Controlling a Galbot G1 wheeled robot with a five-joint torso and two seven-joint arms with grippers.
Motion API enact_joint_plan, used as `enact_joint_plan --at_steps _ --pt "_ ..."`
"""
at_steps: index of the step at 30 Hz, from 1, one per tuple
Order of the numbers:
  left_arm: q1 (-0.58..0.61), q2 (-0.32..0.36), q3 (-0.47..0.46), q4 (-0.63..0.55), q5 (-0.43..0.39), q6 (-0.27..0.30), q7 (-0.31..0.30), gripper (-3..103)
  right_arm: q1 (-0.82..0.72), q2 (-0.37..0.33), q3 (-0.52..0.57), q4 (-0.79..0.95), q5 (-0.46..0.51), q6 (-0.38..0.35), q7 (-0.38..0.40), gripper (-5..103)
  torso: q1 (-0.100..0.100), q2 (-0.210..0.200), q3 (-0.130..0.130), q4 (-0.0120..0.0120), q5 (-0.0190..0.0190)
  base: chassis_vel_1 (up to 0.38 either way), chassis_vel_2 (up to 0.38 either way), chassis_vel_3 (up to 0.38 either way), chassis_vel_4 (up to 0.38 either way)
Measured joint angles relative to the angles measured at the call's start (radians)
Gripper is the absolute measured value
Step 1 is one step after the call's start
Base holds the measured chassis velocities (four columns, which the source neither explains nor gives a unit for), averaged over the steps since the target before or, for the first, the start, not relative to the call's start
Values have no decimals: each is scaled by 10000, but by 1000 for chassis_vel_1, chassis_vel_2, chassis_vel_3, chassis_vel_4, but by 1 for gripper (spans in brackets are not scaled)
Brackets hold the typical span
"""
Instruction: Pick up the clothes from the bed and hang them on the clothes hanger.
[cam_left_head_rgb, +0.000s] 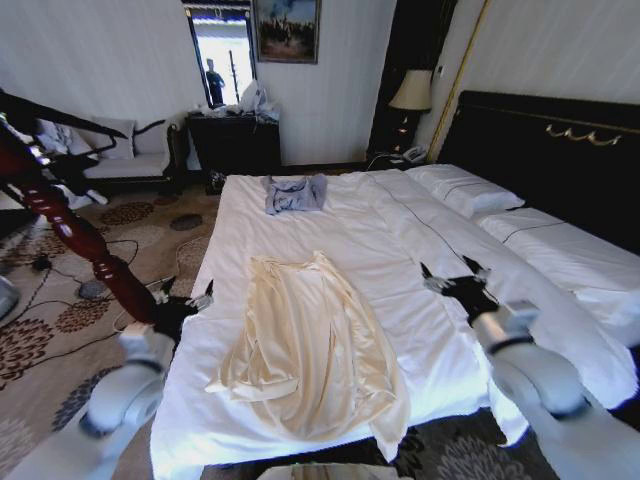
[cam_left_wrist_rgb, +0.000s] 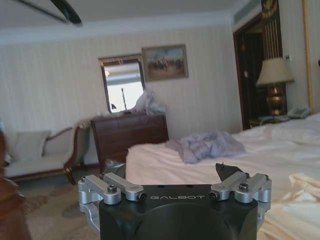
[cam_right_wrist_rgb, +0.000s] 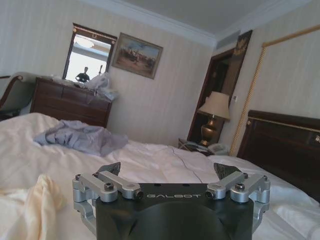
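Cream clothes (cam_left_head_rgb: 310, 345) spread flat on white bed (cam_left_head_rgb: 400, 250)

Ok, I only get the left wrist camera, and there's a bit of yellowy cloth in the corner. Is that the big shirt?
Observer: Yes. The head view shows the whole cream shirt spread out on the near part of the bed, below the small grey-blue garment.
Operator: Where's the other gripper?
Observer: The right gripper hovers open above the bed on the far side of the shirt from your left gripper, which is open at the bed's left edge.
Operator: And what's that brown blur beside me?
Observer: A reddish-brown turned wooden post, slanting past the left arm, off the bed.
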Motion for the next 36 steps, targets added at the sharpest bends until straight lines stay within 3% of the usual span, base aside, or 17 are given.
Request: enact_joint_plan --at_steps 4,8,12,27,36 --pt "1062 -511 -583 -523 367 -481 287 100 -904 650 339 598 -731 446 -258 100 1 0 1 -3 -2 0 0 0 0" --pt "1978 -1598 -1202 -867 667 -1246 838 100 -1595 1863 323 1319 -1851 1014 -636 100 1 0 1 0 -4 0 0 0 0" --pt "2371 -2197 -1321 -974 716 -1581 1131 100 -1809 2603 92 1582 -2091 1159 -710 100 2 -1 1 1 -3 0 0 0 0" --pt "2881 -2399 -666 -468 932 -1631 1224 100 -2096 3287 -205 1323 -1917 1083 -575 100 4 -2 3 0 -4 0 0 0 0" --pt "3597 -1969 1266 910 379 -1659 1661 100 -2097 3552 -523 575 -1401 725 -265 100 3 -3 3 3 -4 0 0 0 0"
